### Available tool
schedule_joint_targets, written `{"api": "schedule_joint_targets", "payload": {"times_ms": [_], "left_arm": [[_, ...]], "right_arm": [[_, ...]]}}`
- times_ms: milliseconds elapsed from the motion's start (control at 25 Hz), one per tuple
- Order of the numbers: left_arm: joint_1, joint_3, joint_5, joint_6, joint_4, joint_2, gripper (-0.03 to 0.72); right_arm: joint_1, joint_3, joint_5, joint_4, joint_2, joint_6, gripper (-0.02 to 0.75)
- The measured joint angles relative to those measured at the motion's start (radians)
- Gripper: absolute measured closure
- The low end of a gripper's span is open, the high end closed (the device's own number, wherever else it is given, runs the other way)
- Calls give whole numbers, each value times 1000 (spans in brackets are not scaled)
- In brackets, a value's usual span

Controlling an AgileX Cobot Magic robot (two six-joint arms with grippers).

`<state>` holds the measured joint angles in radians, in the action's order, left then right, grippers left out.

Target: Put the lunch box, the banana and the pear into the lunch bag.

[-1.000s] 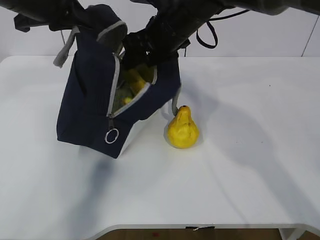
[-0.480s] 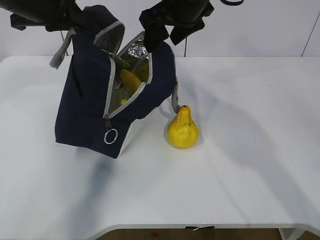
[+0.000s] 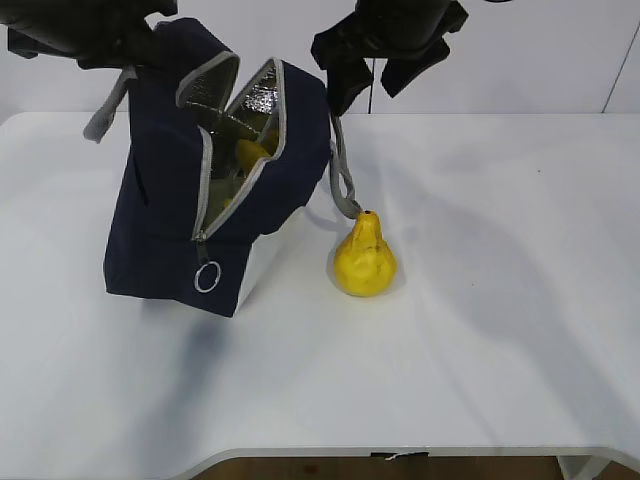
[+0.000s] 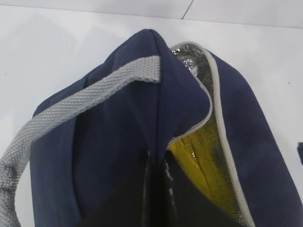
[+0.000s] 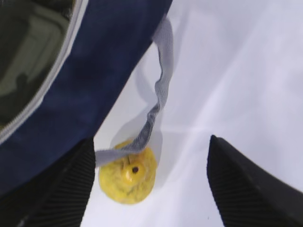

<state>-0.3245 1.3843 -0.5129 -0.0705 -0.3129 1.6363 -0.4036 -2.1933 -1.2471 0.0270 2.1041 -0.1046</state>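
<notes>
The left gripper (image 4: 156, 189) pinches the top fabric of the unzipped lunch bag (image 3: 165, 225), the banana (image 3: 252, 152) showing inside, while the right gripper (image 3: 385, 70) hangs wide and empty above the pear (image 3: 365, 258), the bag's grey handle (image 3: 343, 180) drooping across it on the white table (image 3: 500, 300).

The lunch bag (image 3: 165, 230) is matt navy cloth with a crinkled, shiny silver foil lining (image 4: 189, 61); its grey handle (image 4: 90, 97) is coarse woven webbing; the zipper ring pull (image 3: 208, 277) at the bag's 6 o'clock looks like metal; the pear (image 3: 365, 258) has dimpled, faintly glossy yellow skin; the table (image 3: 500, 300) is smooth matt white.
</notes>
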Motion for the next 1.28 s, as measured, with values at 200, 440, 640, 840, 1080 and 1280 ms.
{"api": "schedule_joint_targets", "payload": {"times_ms": [200, 440, 640, 840, 1080, 1280], "left_arm": [[0, 0, -7, 0, 4, 0, 693], [0, 0, -11, 0, 6, 0, 693], [0, 0, -11, 0, 14, 0, 693], [0, 0, -11, 0, 43, 0, 693], [0, 0, -15, 0, 86, 0, 693], [0, 6, -26, 0, 102, 16, 693]], "right_arm": [[0, 115, 0, -2, -62, 2, 158], [0, 267, 0, 0, -107, 2, 163], [0, 314, 0, 37, -108, 0, 188], [0, 331, 2, 39, -108, -23, 193], [0, 331, 4, 45, -89, -49, 193], [0, 331, 4, 70, -62, -64, 193]]}}
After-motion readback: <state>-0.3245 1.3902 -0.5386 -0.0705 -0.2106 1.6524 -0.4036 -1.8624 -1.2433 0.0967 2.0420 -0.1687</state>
